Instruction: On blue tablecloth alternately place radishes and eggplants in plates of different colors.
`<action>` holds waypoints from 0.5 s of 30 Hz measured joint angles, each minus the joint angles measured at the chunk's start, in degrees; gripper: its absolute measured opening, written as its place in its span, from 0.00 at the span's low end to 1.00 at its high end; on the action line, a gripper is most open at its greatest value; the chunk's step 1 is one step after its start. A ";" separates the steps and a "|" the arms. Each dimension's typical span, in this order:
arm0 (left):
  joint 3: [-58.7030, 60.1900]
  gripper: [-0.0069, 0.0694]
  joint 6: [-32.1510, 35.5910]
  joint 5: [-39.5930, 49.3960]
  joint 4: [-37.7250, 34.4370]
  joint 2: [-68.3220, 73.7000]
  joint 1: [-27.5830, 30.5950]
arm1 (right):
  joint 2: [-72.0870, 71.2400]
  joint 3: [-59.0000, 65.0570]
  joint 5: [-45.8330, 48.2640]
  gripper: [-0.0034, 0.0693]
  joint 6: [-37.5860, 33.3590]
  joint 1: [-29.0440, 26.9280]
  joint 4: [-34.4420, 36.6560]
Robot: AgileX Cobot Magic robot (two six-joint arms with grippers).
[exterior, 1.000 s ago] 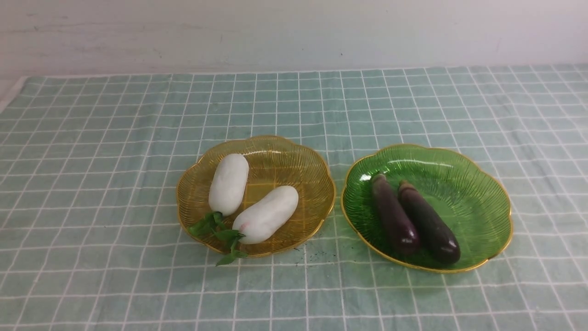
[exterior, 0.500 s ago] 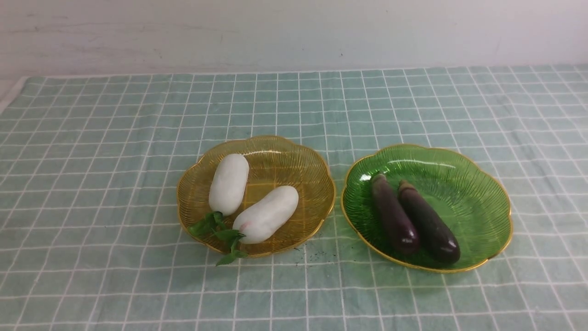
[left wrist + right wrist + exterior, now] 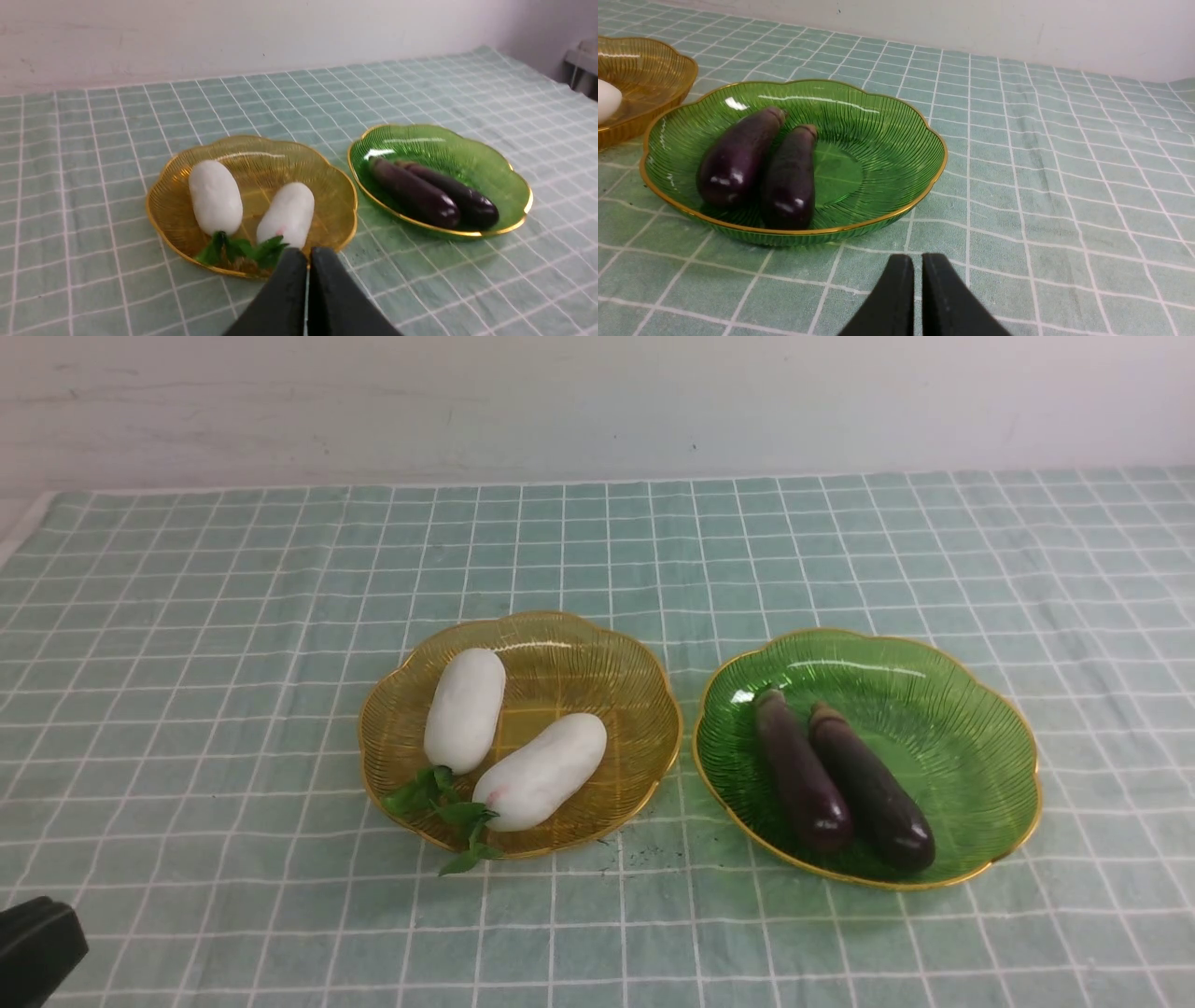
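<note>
Left end effector [image 3: 308, 254] closed, empty; right end effector [image 3: 917, 261] closed, empty. Radishes [image 3: 464, 709] held by amber plate [image 3: 616, 644], eggplants [image 3: 803, 775] by green plate [image 3: 962, 700].

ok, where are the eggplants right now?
Both eggplants lie side by side in the green plate, on the right of the front view, beside the amber plate holding the radishes.

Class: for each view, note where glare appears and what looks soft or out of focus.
Front view: small white glint on the green plate; image sharp.
Left wrist view: bright streaks on both plates' far walls, amber plate; the shut left tool looks soft.
Right wrist view: highlights on the eggplants.
</note>
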 joint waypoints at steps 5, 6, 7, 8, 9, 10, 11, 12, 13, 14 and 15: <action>3.06 0.08 0.00 -1.62 -0.11 0.00 0.00 | 0.00 0.00 0.00 0.08 0.00 0.00 0.00; 3.89 0.08 0.06 -1.67 -0.11 0.00 0.00 | 0.00 0.00 0.00 0.08 -0.02 0.00 0.00; 4.27 0.08 0.12 -1.80 -0.03 0.00 0.00 | 0.00 0.00 0.00 0.08 -0.02 0.00 0.00; 4.62 0.08 0.34 -1.92 0.28 0.00 0.00 | 0.00 0.00 0.00 0.08 -0.02 0.00 0.00; 4.83 0.08 0.57 -2.06 0.71 0.00 0.00 | 0.00 0.00 0.00 0.08 -0.02 0.00 0.00; 5.03 0.08 0.67 -2.26 1.00 0.00 0.00 | 0.00 0.00 0.00 0.08 -0.02 0.00 0.00; 5.23 0.08 0.72 -2.49 1.19 0.00 0.00 | 0.00 0.00 0.00 0.08 -0.02 0.00 0.00; 5.81 0.08 0.82 -2.96 2.35 0.00 0.00 | 0.00 0.00 0.00 0.08 -0.02 0.00 0.00; 5.87 0.08 0.82 -3.05 2.46 0.00 0.00 | 0.00 0.00 0.00 0.08 -0.02 0.00 0.00; 6.30 0.08 0.93 -3.30 2.72 0.00 0.00 | 0.00 0.00 0.00 0.08 -0.02 0.00 0.00; 6.64 0.08 0.93 -3.36 2.95 0.00 0.00 | 0.00 0.00 0.00 0.08 -0.02 0.00 0.00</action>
